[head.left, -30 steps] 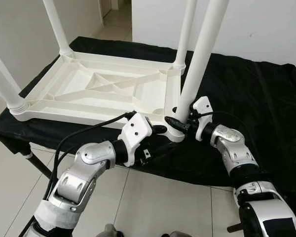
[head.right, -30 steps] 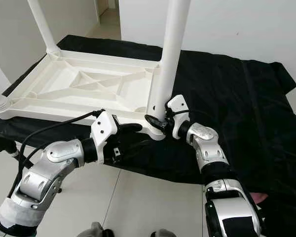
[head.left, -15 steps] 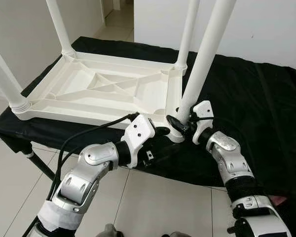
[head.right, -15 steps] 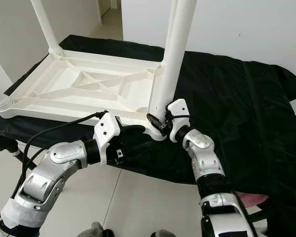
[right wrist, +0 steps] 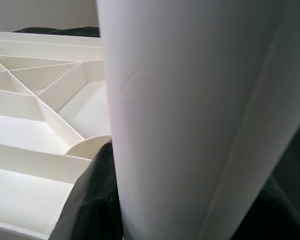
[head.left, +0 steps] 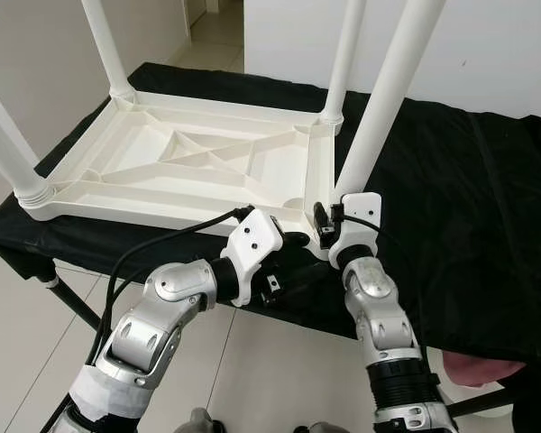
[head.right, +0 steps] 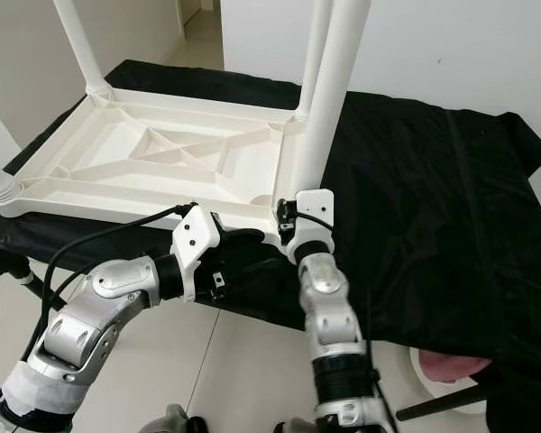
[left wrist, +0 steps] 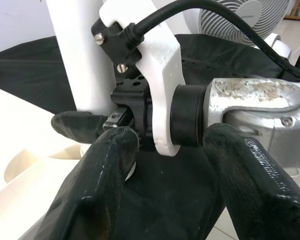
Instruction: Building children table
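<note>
A white plastic children's table (head.left: 162,206) lies upside down on a black cloth (head.left: 460,207). White legs stand at its far left (head.left: 104,45), far right (head.left: 343,54) and near left (head.left: 9,149) corners. The near right leg (head.left: 383,108) leans slightly in its corner socket. My right gripper (head.left: 327,225) is shut on its base, and in the right wrist view the leg (right wrist: 190,115) sits between the black fingers (right wrist: 90,200). My left gripper (head.left: 296,240) hovers open just beside that corner. In the left wrist view its fingers (left wrist: 110,185) frame the right wrist.
The cloth-covered stand ends right in front of me, with tiled floor (head.left: 270,370) below. A black stand leg (head.left: 72,302) slants down at lower left. Something pink (head.left: 482,368) shows under the cloth at lower right. A white fan (left wrist: 245,20) stands beyond.
My right forearm has swung from the right side of the leg round to its near side, the wrist turning with the gripper still on the leg. The left arm has barely moved.
</note>
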`<state>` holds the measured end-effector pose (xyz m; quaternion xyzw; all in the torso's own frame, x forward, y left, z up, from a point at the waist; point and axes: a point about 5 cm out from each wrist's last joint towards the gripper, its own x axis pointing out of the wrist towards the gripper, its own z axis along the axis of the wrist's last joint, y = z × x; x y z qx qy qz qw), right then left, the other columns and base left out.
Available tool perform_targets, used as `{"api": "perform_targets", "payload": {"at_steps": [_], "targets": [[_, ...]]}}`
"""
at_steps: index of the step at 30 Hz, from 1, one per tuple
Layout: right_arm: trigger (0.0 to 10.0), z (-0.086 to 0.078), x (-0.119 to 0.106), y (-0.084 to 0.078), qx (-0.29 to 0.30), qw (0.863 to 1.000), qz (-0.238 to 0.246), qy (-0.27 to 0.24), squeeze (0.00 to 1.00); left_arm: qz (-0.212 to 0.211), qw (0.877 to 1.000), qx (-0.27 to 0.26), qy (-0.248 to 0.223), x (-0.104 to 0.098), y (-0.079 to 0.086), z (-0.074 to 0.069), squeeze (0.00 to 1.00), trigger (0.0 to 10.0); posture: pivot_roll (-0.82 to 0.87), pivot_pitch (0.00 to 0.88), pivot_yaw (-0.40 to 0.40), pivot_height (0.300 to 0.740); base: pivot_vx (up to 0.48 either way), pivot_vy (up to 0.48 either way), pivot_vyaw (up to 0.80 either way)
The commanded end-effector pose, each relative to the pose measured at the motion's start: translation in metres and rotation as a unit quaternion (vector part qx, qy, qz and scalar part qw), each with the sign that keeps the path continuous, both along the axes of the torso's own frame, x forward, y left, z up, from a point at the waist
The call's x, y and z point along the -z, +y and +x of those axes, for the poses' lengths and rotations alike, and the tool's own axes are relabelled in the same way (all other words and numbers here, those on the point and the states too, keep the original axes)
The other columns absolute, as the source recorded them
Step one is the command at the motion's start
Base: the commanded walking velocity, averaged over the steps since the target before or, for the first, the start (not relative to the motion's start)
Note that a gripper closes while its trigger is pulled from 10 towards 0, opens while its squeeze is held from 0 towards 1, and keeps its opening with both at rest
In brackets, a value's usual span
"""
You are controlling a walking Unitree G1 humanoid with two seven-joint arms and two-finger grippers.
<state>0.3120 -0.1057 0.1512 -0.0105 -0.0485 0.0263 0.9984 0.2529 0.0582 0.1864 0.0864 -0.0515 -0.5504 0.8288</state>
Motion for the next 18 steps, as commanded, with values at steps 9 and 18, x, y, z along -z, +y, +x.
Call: {"api": "perform_targets", "payload": {"at_steps": [9, 18], "targets": [[10.0, -0.004, -0.005, -0.006, -0.027, 0.999, 0.017, -0.001, 1.0, -0.001, 1.0, -0.028, -0.007, -0.002, 0.003, 0.004, 0.0, 10.0, -0.1, 0.066, -0.004, 0.74, 0.0, 0.0, 0.0], [10.0, -0.001, -0.001, -0.04, -0.118, 0.993, -0.021, 0.011, 0.0, 0.001, 0.999, -0.031, -0.01, -0.003, 0.005, 0.004, 0.0, 10.0, -0.09, 0.059, -0.002, 0.74, 0.0, 0.0, 0.0]]}}
